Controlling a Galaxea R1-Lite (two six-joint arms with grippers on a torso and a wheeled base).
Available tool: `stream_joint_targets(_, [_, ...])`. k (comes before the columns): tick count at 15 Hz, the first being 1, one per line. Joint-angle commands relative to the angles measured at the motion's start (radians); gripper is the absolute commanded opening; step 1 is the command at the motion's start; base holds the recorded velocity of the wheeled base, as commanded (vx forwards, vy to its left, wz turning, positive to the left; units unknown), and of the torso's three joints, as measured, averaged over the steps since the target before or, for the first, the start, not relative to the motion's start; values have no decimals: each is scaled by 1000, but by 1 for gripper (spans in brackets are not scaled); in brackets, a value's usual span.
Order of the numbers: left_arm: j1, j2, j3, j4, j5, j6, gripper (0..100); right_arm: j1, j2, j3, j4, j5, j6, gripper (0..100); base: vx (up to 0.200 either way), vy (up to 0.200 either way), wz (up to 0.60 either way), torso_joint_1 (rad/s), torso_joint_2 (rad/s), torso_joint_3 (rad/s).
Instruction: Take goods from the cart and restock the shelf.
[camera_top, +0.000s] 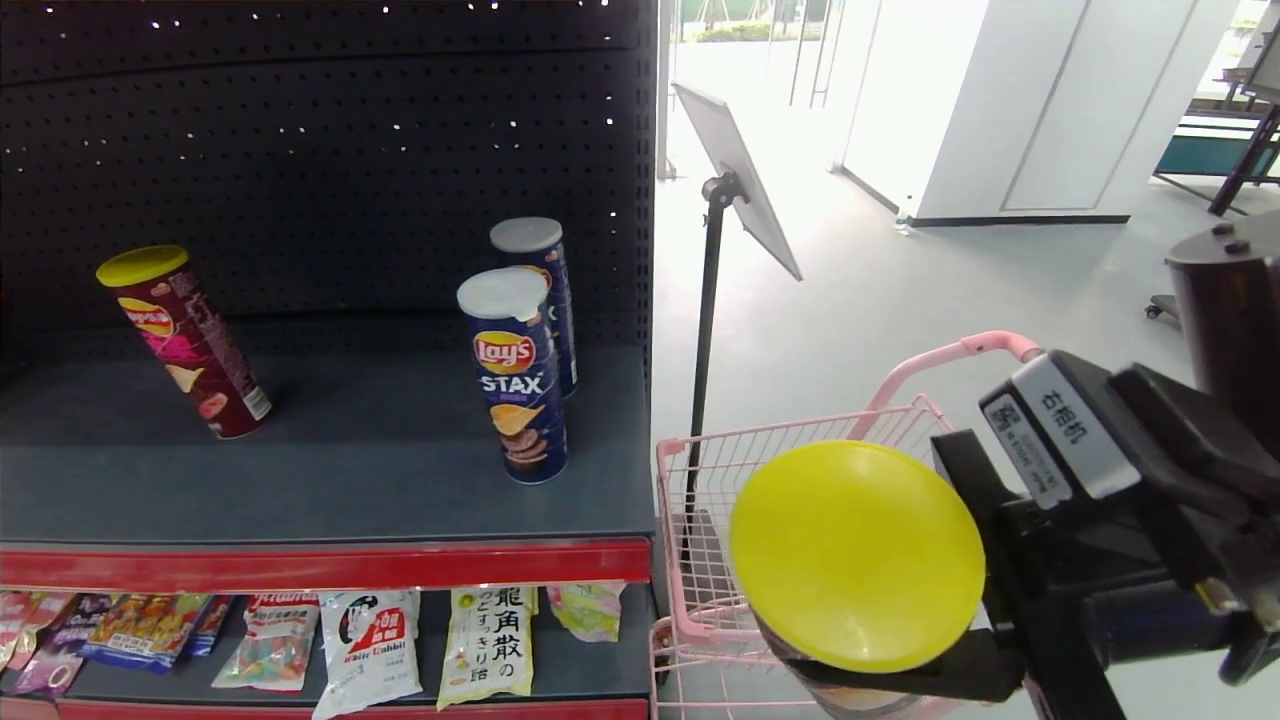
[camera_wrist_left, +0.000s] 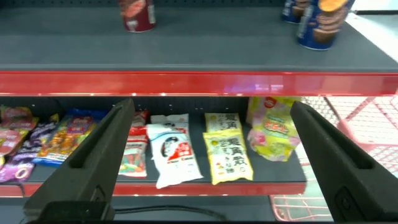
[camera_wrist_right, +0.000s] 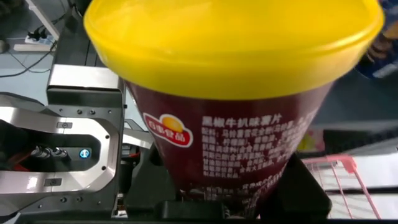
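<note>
Nearest, the right gripper (camera_wrist_right: 224, 196) is clamped on a yellow-lidded maroon can (camera_top: 857, 555) above the pink cart (camera_top: 800, 428), the left gripper (camera_wrist_left: 211, 127) gapes wide before the snack bags (camera_wrist_left: 171, 149), and beyond, on the shelf (camera_top: 350, 480), stand a twin can (camera_top: 185, 345) and a blue can (camera_top: 517, 385) with another (camera_top: 545, 290) just behind.

A tilted board (camera_top: 743, 175) sits atop a black pole (camera_top: 708, 320) on the grey floor (camera_top: 880, 300). A white pillar (camera_top: 1040, 100) rises well behind it.
</note>
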Motion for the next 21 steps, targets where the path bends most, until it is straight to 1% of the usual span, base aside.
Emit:
stream_joint_targets(1, [2, 0, 0, -1, 0, 0, 100, 4, 16, -2, 1, 0, -2, 0, 0, 200, 0, 2, -2, -2])
stream_joint_targets(3, [1, 0, 0, 1, 0, 0, 100, 4, 19, -2, 1, 0, -2, 0, 0, 200, 0, 0, 0, 2])
stream_joint_targets(7, [2, 0, 0, 1, 0, -2, 100, 39, 36, -4, -4, -2, 0, 0, 0, 200, 0, 1, 5, 1])
stream_joint_targets(12, [2, 0, 0, -1, 0, 0, 100, 47, 54, -20, -27, -2, 0, 0, 0, 200, 0, 3, 1, 3])
stream_joint_targets(14, [2, 0, 0, 1, 0, 0, 100, 66, 54, -22, -30, -2, 1, 0, 0, 200, 0, 2, 5, 5])
stream_joint_targets(21, [2, 0, 0, -1, 0, 0, 100, 75, 67, -30, -47, -5, 3, 0, 0, 200, 0, 1, 2, 3])
